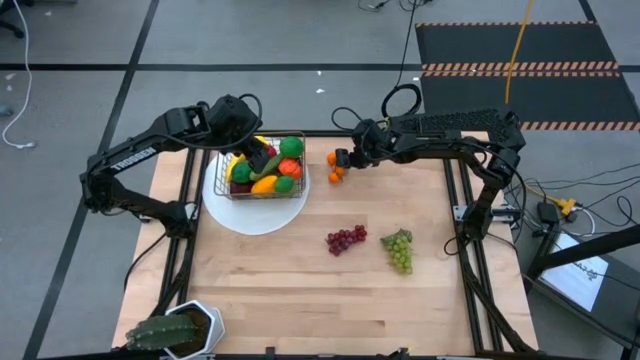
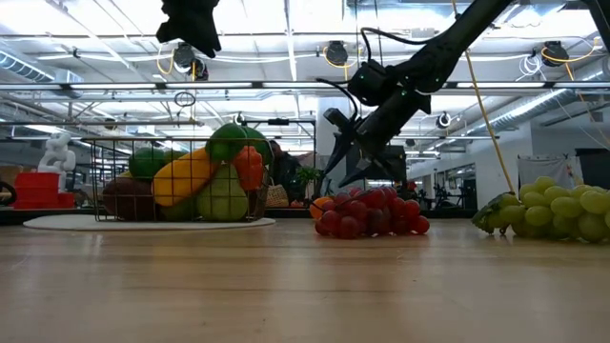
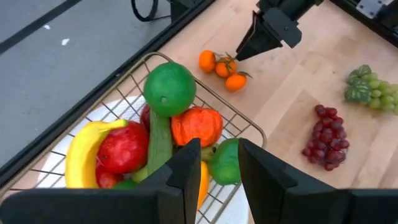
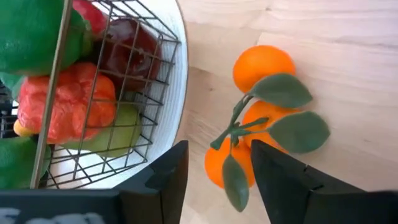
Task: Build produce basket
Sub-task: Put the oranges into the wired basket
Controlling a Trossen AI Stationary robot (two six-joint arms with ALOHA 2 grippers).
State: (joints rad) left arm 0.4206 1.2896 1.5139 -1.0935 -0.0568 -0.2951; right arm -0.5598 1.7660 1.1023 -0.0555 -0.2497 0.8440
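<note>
Right gripper (image 1: 343,159): its jaws stand apart with nothing between them, low over the table and just beside a cluster of small oranges (image 1: 335,167); in the right wrist view the leafy cluster (image 4: 261,115) lies straight ahead of the two dark fingers (image 4: 163,177), and no contact with it shows.
Left gripper (image 1: 268,160): its jaws are parted and hold nothing, hanging over the filled basket (image 1: 297,183); in the left wrist view the fingertips (image 3: 189,171) sit above the fruit, and the other arm's gripper (image 3: 245,50) shows beyond, near the oranges (image 3: 224,66).
Basket: the wire basket (image 3: 254,132) stands on a round white plate (image 1: 262,215) at the table's left rear part.
Produce in the basket: a green round fruit (image 3: 169,88), an orange pepper (image 3: 196,126), a cucumber (image 3: 160,139), a red apple (image 3: 122,147) and a banana (image 3: 84,154) are piled together, the heap rising above the rim in the low view.
Produce outside: purple grapes (image 1: 345,239) and green grapes (image 1: 399,248) lie near each other on the bare wooden table (image 1: 300,290), well apart from the basket and nearer the front.
Corner: a spiky green potted plant (image 1: 176,330) sits at the table's front left corner.
</note>
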